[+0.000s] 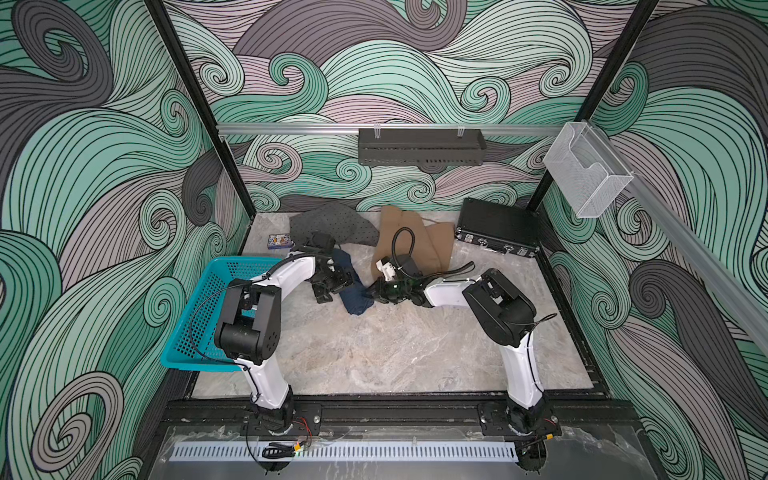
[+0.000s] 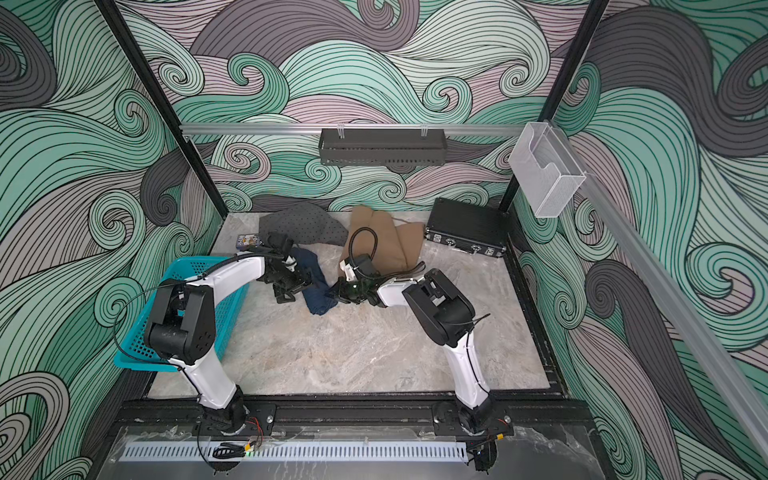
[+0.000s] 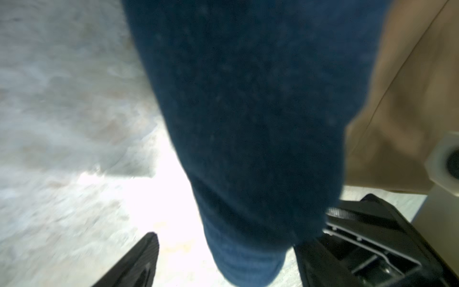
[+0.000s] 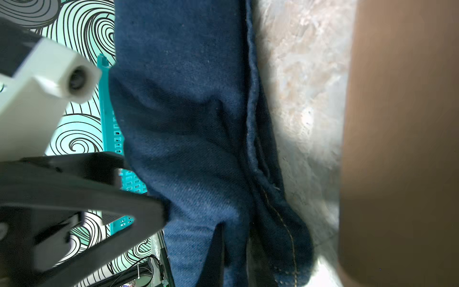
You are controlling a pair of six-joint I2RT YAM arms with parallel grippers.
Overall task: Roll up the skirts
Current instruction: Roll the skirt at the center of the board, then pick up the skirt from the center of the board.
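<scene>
The dark blue denim skirt [image 1: 352, 301] [image 2: 316, 302] lies bunched in a long fold on the marble table between my two grippers. My right gripper [image 1: 371, 294] [image 4: 236, 258] is shut on its hem edge [image 4: 198, 124]. My left gripper [image 1: 332, 289] [image 3: 223, 261] stands open astride the same skirt [image 3: 248, 124], one finger [image 3: 141, 261] on each side, apart from the cloth. Behind them the tan-brown skirt [image 1: 411, 245] [image 2: 386, 241] lies partly folded. The dark grey dotted skirt [image 1: 332, 224] [image 2: 303, 224] lies crumpled at the back.
A teal perforated basket [image 1: 199, 324] stands at the left edge under my left arm. A black hard case [image 1: 496, 228] sits at the back right. A small printed box [image 1: 277, 241] lies beside the dotted skirt. Bare marble [image 1: 374, 353] stretches in front.
</scene>
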